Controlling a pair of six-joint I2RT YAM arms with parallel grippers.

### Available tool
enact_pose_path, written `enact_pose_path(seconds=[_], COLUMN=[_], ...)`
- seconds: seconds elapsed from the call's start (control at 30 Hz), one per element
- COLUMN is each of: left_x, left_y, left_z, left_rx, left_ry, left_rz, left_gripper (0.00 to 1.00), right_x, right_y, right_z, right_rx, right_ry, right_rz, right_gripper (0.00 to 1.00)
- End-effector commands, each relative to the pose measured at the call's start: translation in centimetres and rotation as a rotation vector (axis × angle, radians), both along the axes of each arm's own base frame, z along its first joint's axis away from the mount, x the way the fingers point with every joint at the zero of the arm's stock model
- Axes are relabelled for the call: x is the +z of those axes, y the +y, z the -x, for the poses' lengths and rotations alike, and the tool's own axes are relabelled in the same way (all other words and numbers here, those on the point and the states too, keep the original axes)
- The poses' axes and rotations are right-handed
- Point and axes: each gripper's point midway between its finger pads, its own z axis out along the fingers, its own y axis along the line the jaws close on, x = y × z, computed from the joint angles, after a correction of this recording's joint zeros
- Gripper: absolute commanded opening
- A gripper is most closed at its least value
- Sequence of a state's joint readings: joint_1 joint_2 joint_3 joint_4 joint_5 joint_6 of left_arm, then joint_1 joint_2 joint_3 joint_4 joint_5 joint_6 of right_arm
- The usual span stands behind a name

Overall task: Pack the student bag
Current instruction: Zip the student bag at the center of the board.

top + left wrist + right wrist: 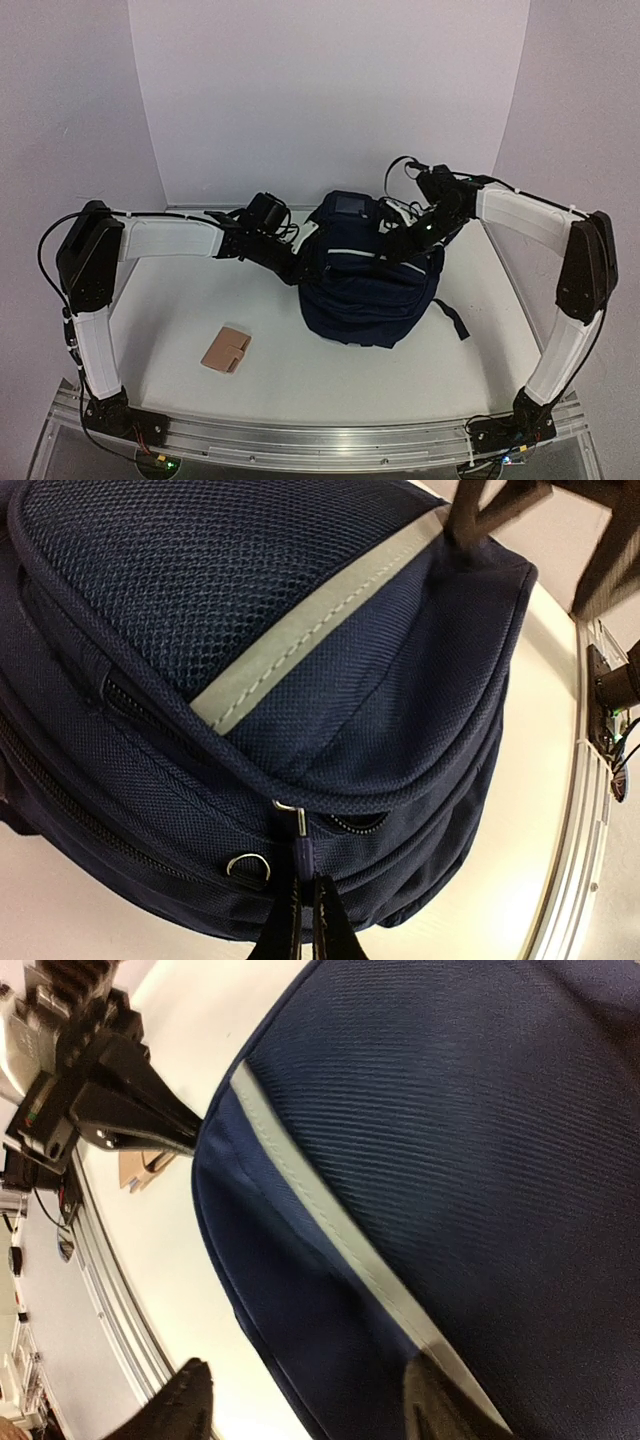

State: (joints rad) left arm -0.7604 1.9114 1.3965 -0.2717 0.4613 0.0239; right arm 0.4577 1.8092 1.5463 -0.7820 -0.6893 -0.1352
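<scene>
Sitting near the middle of the white table [300, 395], toward its far side, the large dark navy fabric student bag [365, 290] lies between the two arms, its pale patch at the far end and one black strap [452, 318] trailing onto the table on its right. The left gripper [296, 268] meets the bag's left side. From above its fingertips are lost against the dark fabric, but the left wrist view shows them pinched together on the small dark cord zipper pull [301, 852], which hangs from a metal slider under the curved front flap. A small round metal ring [248, 865] lies just beside it. The zipper teeth run off to the right and disappear under a fold.

The right gripper [402, 243] rests on top of the bag. In its wrist view only the two dark fingertips [185, 1405] show at the bottom edge. They stand spread wide apart, one over bare table and the other against the fabric beside the grey reflective stripe [330, 1240], clamping nothing. Whether the near fingertip touches the bag cannot be told.

A flat tan, roughly square piece [226, 349] lies well apart from the bag near the left front. Its material is too small to make out.
</scene>
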Motion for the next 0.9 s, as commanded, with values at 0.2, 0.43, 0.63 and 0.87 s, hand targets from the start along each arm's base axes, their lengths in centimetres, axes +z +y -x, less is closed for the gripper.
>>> enact_pose_path(seconds=[0.2, 0.43, 0.63, 0.87], left_x=[2.0, 2.3, 2.2, 3.1], left_y=[-1.1, -2.0, -2.8, -4.8], left_z=[1.6, 2.4, 3.3, 5.8], left_rx=[-0.043, -0.081, -0.096, -0.146], left_ry=[-0.014, -0.009, -0.002, -0.022], left_rz=[0.062, 0.085, 0.064, 0.043], left_gripper=[0.0, 0.0, 0.0, 0.0], right_x=[-2.4, -5.6, -5.8, -4.7], right_y=[-10.8, -9.9, -6.4, -2.7], right_z=[-0.4, 0.8, 1.2, 2.4], right_rx=[-0.189, -0.119, -0.045, 0.018], right_ry=[0.108, 0.202, 0.228, 0.224], right_rz=[0.068, 0.012, -0.072, -0.119], right_gripper=[0.86, 0.8, 0.73, 0.66])
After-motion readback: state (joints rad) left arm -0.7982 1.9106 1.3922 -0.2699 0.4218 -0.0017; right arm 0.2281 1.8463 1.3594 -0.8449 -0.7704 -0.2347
